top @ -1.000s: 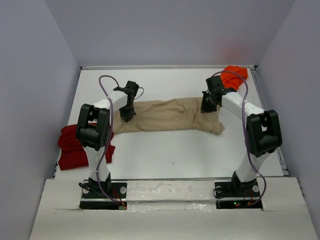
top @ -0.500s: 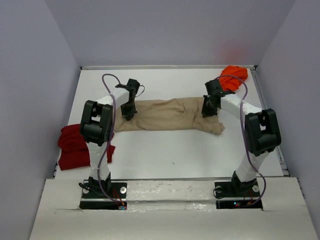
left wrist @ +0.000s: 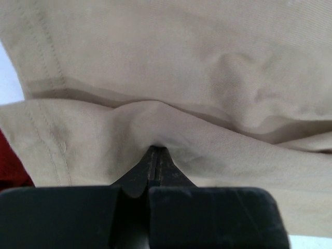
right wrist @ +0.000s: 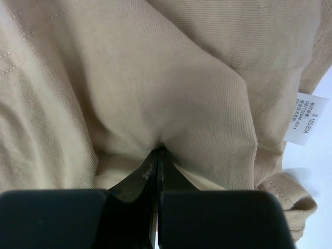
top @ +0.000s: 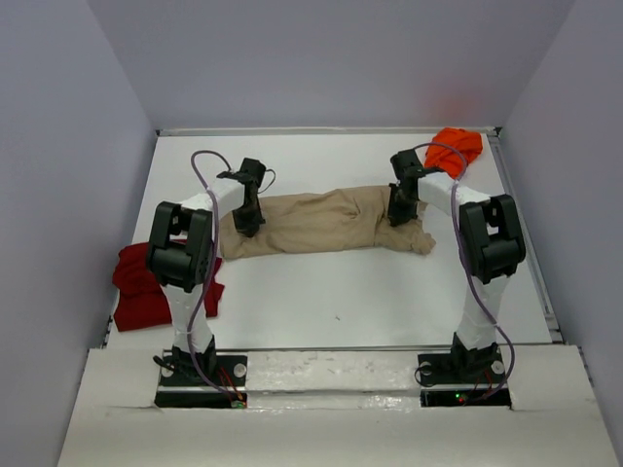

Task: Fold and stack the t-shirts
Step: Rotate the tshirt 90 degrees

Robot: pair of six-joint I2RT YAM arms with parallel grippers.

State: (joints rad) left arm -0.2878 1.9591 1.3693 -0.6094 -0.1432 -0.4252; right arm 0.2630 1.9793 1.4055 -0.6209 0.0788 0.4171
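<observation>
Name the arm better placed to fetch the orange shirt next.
Right, probably: the orange shirt lies in the far right corner near the right gripper, which must release the tan shirt; the left gripper is farther.

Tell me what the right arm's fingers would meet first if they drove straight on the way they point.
The tan soft cloth t-shirt: the right fingers are shut on a fold of it, with more of the same cloth ahead. What lies beneath is hidden.
</observation>
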